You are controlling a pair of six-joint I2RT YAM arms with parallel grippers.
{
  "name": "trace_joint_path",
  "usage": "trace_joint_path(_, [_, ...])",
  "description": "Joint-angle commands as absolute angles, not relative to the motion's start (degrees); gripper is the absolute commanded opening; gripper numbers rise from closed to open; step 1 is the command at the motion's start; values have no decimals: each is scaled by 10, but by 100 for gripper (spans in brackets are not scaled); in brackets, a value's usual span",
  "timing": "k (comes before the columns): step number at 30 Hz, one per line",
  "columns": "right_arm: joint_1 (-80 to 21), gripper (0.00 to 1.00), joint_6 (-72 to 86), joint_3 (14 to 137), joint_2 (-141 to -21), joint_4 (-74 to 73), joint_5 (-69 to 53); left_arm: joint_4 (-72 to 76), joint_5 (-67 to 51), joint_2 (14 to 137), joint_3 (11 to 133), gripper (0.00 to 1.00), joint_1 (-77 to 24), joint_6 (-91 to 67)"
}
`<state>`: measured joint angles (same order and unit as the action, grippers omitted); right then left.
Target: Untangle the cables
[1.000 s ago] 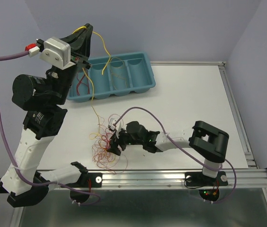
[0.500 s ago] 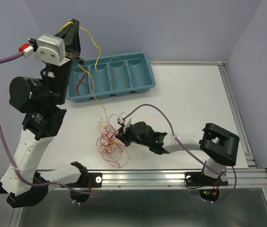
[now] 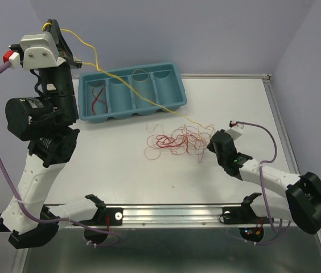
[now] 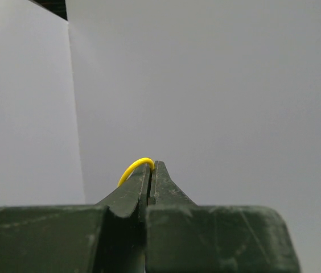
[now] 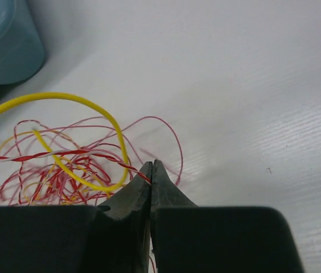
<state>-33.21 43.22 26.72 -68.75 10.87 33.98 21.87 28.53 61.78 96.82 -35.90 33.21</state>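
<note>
cables: likely feather-light, limp, snaggy; take near one free end | left hand: pinching yellow cable above tray | right hand: pinching red strand before tray

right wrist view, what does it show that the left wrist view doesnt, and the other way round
Only the right wrist view: the tangle of cables on the white table, a corner of the teal tray, and the right gripper shut with a red-and-white twisted strand at its tips. Only the left wrist view: a blank wall behind the left gripper, no table in sight. Both: dark fingers pressed together and a yellow cable, a small loop pinched in the left view, a long arc in the right.
</note>
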Motion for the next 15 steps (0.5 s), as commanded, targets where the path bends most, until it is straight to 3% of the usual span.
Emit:
trace_joint_path(1, [-344, 1, 505, 264, -660, 56, 425, 291, 341, 613, 995, 0, -359, 369])
trace_joint_path(6, [-343, 2, 455, 294, -671, 54, 372, 287, 308, 599, 969, 0, -359, 353])
trace_joint_path(10, [-318, 1, 494, 287, -657, 11, 436, 316, 372, 623, 987, 0, -359, 397])
trace_joint_path(13, [-307, 2, 499, 279, -650, 10, 418, 335, 354, 595, 955, 0, -358, 394])
trace_joint_path(14, [-307, 8, 477, 286, -651, 10, 404, 324, 325, 586, 946, 0, -359, 382])
trace_joint_path(15, [-307, 62, 462, 301, -656, 11, 370, 318, 308, 573, 932, 0, -359, 364])
